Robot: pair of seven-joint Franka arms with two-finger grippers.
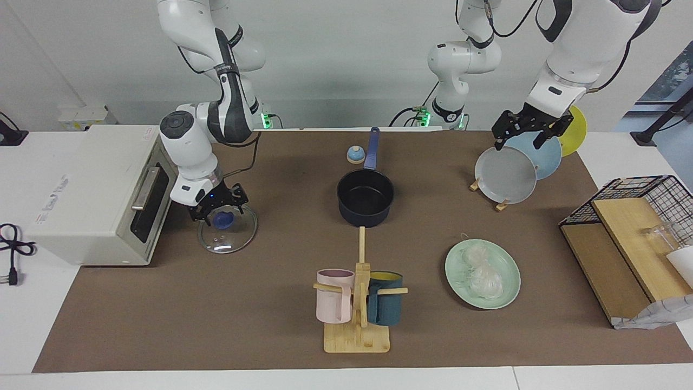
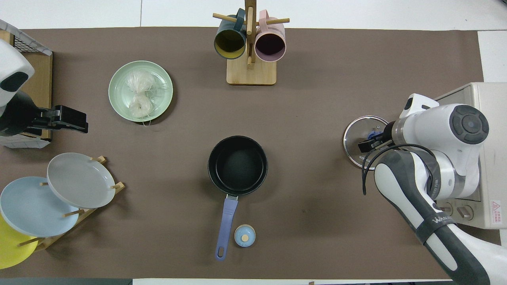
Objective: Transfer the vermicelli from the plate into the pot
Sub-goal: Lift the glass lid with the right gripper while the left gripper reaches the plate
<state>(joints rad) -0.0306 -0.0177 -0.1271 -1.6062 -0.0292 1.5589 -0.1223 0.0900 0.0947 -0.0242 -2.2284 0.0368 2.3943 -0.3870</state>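
vermicelli (image 1: 482, 273) sits as one whitish tangle, pinched in the middle so it looks like two lumps, on the one mint-green plate (image 1: 506, 295), toward the left arm's end of the table. nothing's touching it. one dark pot (image 1: 365, 197) with a blue handle is mid-table, nearer the robots than the plate, and its inside looks bare.

count of the rest: two mugs, one pink mug (image 1: 334, 296) and one teal mug (image 1: 385, 306), hanging on one wooden mug stand (image 1: 357, 338). three plates in the wooden rack (image 1: 501, 205): grey plate (image 1: 505, 174), light-blue plate (image 1: 544, 154), yellow plate (image 1: 575, 130). one glass lid (image 1: 227, 230) with a blue knob, one small bell (image 1: 355, 155) beside the pot handle, one toaster oven (image 1: 86, 195), one wire basket (image 1: 644, 195).

two grippers. right gripper (image 1: 217, 208) is low over the lid's knob, fingers spread to either side of it, not clamped on it. left gripper (image 1: 528, 130) hangs released above the rack plates, holding nothing.
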